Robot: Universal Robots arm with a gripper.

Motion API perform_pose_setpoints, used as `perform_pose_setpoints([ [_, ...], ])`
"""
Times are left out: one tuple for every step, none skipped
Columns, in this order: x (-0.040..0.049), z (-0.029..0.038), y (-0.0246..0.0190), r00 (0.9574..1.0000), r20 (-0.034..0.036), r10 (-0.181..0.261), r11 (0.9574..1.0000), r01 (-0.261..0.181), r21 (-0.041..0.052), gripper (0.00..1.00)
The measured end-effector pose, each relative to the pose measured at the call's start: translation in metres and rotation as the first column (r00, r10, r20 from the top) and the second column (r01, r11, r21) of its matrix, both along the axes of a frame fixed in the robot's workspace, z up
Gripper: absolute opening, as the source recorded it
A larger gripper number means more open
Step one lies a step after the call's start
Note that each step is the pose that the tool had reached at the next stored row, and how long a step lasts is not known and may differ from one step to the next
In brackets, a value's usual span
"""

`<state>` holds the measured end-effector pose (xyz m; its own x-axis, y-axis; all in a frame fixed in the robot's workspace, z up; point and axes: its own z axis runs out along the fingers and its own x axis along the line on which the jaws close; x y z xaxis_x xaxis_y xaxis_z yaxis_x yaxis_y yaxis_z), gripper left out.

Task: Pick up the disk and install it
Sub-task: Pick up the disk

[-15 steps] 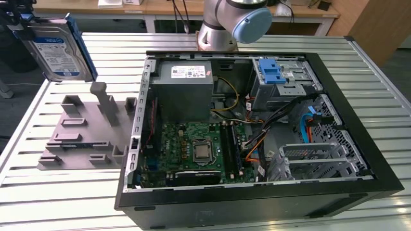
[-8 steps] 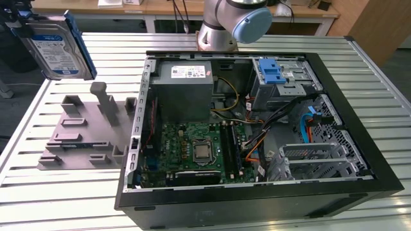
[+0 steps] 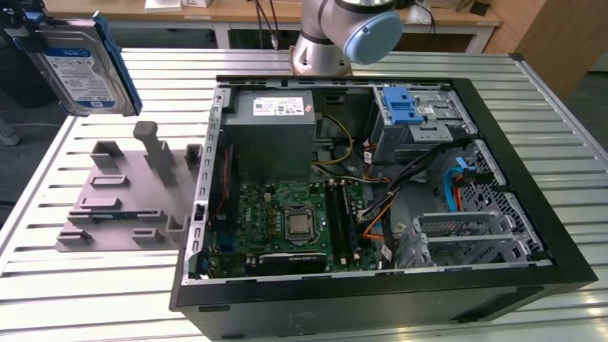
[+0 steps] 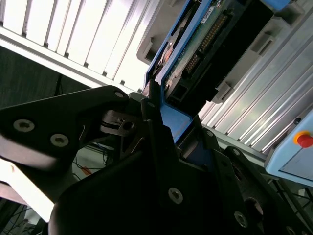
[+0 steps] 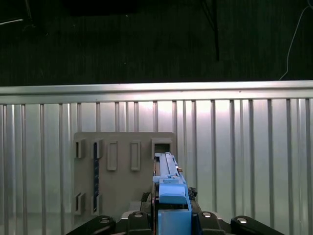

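Observation:
The disk (image 3: 84,65), a silver-grey drive with a blue-and-white label in a blue carrier, hangs upright in the air at the exterior view's far left, above the table's back corner. My gripper (image 3: 25,32) is shut on its top end. The first wrist view has the disk (image 5: 167,172) edge-on between my gripper's (image 5: 172,208) black fingers, above the grey fixture plate (image 5: 122,171). In the second wrist view the disk's connector edge and circuit board (image 4: 198,41) stick out beyond my gripper (image 4: 164,110).
An open black computer case (image 3: 532,235) lies on the slatted aluminium table (image 3: 560,107), with motherboard (image 3: 290,224), grey power-supply box (image 3: 275,132) and a drive bay with a blue latch (image 3: 404,107). The grey fixture plate (image 3: 128,192) lies left of the case. The arm's base (image 3: 332,35) stands behind the case.

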<state>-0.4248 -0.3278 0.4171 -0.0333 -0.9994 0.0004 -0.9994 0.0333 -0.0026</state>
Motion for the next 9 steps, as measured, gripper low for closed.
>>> perform_pose_setpoints([
  [0.0000,0.0006,0.0000,1.0000,0.0000,0.000,1.0000,0.000,0.0000,0.36],
  [0.0000,0.0013,0.0000,1.0000,0.0001,0.000,1.0000,0.000,0.0000,0.36],
  [0.0000,0.0019,0.0000,1.0000,0.0001,0.000,1.0000,0.000,0.0000,0.36],
  [0.0000,0.0025,0.0000,1.0000,0.0001,0.000,1.0000,0.000,0.0000,0.36],
  [0.0000,0.0031,0.0000,1.0000,0.0000,0.000,1.0000,0.000,0.0000,0.36],
  [0.0000,0.0037,0.0000,1.0000,-0.0001,0.000,1.0000,0.000,0.0000,0.36],
  [0.0000,0.0043,0.0000,1.0000,0.0000,0.000,1.0000,0.000,0.0000,0.36],
  [0.0000,0.0050,0.0000,1.0000,0.0000,0.000,1.0000,0.000,0.0000,0.36],
  [0.0000,0.0056,0.0000,1.0000,0.0000,0.000,1.0000,0.000,0.0000,0.36],
])
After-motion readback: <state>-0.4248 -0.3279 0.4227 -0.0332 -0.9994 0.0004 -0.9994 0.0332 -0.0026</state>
